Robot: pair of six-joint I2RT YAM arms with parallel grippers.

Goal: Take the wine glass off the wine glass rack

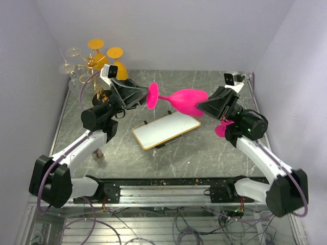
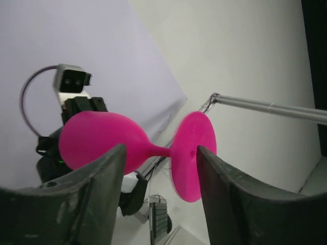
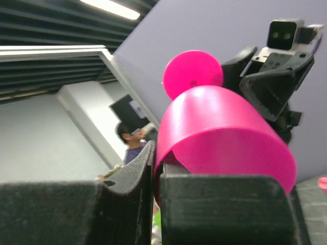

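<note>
The right gripper (image 1: 202,107) is clamped on the rim of the pink wine glass (image 1: 186,100). The glass lies sideways in the air, mid-frame. The left gripper (image 1: 144,96) has its fingers apart by the glass's round foot. In the upper left, the gold wine glass rack (image 1: 96,65) holds orange glasses (image 1: 95,45) and clear glasses (image 1: 73,52). A white tray (image 1: 166,130) lies on the grey stone table (image 1: 204,158).
</note>
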